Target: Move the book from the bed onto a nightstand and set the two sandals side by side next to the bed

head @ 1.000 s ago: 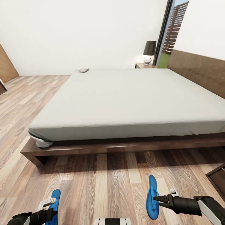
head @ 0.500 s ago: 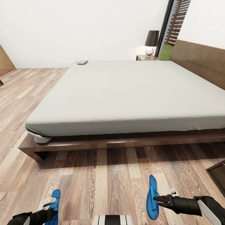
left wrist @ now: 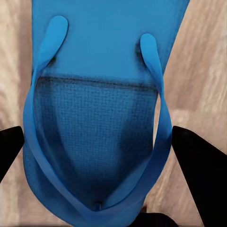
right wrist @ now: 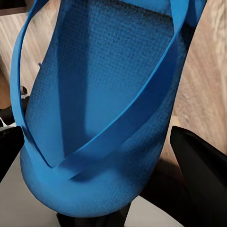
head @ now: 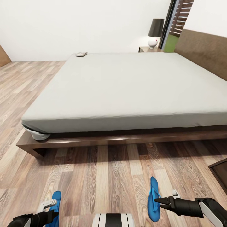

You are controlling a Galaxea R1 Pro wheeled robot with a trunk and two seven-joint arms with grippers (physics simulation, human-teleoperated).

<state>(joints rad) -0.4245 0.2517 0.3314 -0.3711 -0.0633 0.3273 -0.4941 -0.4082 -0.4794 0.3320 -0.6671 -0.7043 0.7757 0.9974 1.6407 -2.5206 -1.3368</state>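
Observation:
I hold one bright-blue sandal in each gripper, low over the wood floor in front of the bed [head: 126, 91]. In the head view, the left gripper [head: 50, 205] is shut on the left sandal [head: 56, 198] and the right gripper [head: 157, 200] is shut on the right sandal [head: 153, 192]. Up close, the left sandal [left wrist: 94, 118] and the right sandal [right wrist: 104, 109] show soles and straps between black fingers [left wrist: 198, 165]. The book [head: 81, 54] lies as a small flat shape on the mattress's far left corner. A nightstand [head: 148, 49] stands beyond the bed's far side.
A black-shaded lamp [head: 155, 31] stands on the far nightstand beside a tall window [head: 176, 28]. The headboard [head: 205, 50] runs along the right. A second dark cabinet corner [head: 220, 173] juts in at the right, near my right arm. Bare floor lies between me and the bed frame [head: 104, 142].
The whole view has shifted as the camera moved, so the bed sits higher and larger in the picture. Both grippers keep their sandals in the same pose.

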